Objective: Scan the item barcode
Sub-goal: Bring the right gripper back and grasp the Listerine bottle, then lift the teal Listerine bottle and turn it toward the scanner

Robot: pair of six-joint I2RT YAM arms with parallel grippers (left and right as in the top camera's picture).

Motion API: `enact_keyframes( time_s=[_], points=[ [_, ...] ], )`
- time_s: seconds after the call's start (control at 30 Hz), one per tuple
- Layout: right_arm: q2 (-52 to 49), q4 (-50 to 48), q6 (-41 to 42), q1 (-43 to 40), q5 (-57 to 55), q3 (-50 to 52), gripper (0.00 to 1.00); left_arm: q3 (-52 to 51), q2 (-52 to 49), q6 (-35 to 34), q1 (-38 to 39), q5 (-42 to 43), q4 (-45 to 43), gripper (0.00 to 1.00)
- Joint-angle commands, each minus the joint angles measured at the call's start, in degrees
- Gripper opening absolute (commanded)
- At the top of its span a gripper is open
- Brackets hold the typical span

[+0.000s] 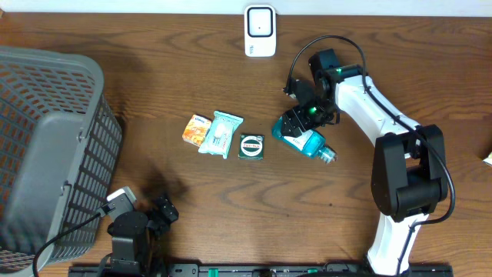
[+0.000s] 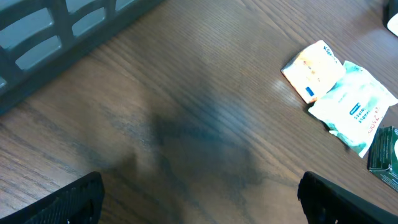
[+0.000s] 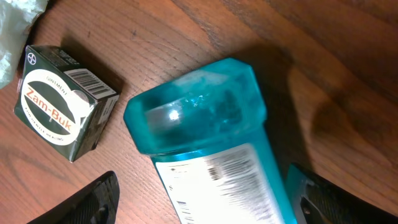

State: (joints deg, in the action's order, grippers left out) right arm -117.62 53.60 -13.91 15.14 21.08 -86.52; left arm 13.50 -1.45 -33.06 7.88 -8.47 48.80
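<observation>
- Toward the right of the wooden table, the teal bottle lies on its side, cap end aimed at the front right in the overhead view
- A white label faces up along its body, with fine print and barcode-like stripes too blurred to read
- The right gripper hangs over the bottle's flat base end, its fingers spread to either side and pinching nothing, with bare wood between one finger and the bottle
- Just beside the base sits a dark green box with "Zam-Buk" in red on a white oval, and a barcode on the adjoining face
- Next in the row are a white and teal wipes packet with blue writing that cannot be read, and an orange packet touching it
- The white scanner stands at the far edge, well apart from the bottle
- The left gripper rests near the front edge beside the grey basket, fingers spread wide with nothing between them
</observation>
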Motion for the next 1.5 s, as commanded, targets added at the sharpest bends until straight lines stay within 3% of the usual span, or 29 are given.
enact_keyframes(
  time_s=[0.0, 0.1, 0.2, 0.3, 0.47, 0.67, 0.73, 0.87, 0.97, 1.1, 1.23, 1.47],
  points=[
    [0.0, 0.2, 0.2, 0.4, 0.6, -1.0, 0.81, -0.2, 0.1, 0.2, -0.2, -1.6, 3.6, 0.98],
    [0.0, 0.2, 1.7, 0.4, -2.0, -1.1, 0.84, -0.2, 0.1, 0.1, -0.2, -1.7, 3.6, 0.98],
    [0.0, 0.2, 0.6, 0.2, -2.1, -2.3, 0.99, -0.2, 0.1, 0.1, -0.2, -1.7, 3.6, 0.98],
    [-0.5, 0.5, -8.3, 0.2, -3.2, -1.6, 0.99, -0.2, 0.1, 0.2, -0.2, -1.6, 3.6, 0.98],
    [-1.7, 1.4, -14.5, 0.2, -3.1, 0.4, 0.99, -0.2, 0.1, 0.1, -0.2, -1.6, 3.6, 0.98],
    [-5.1, 1.9, -14.9, -0.5, -1.0, 0.8, 0.91, -0.2, 0.1, 0.1, -0.2, -1.7, 3.6, 0.98],
    [-7.2, 2.3, -15.6, -0.4, -1.1, 0.9, 0.82, -0.2, 0.1, 0.2, -0.2, -1.7, 3.6, 0.98],
    [-9.8, 3.0, -15.3, -0.5, -2.5, 0.9, 0.4, -0.2, 0.1, 0.2, -0.2, -1.6, 3.6, 0.98],
    [-9.7, 3.1, -14.1, -0.5, -2.8, 0.2, 0.31, -0.2, 0.1, 0.2, -0.2, -1.6, 3.6, 0.98],
    [-9.7, 3.7, -8.6, -0.5, -7.2, -2.4, 0.11, -0.2, 0.1, 0.2, -0.2, -1.7, 3.6, 0.98],
    [-9.7, 5.0, -2.1, -0.1, -13.4, -5.7, 0.04, -0.2, 0.1, 0.2, -0.2, -1.6, 3.6, 0.98],
    [-9.7, 7.3, 2.8, 2.8, -16.6, -9.4, 0.08, -0.2, 0.1, 0.2, -0.2, -1.7, 3.6, 0.98]
  ],
)
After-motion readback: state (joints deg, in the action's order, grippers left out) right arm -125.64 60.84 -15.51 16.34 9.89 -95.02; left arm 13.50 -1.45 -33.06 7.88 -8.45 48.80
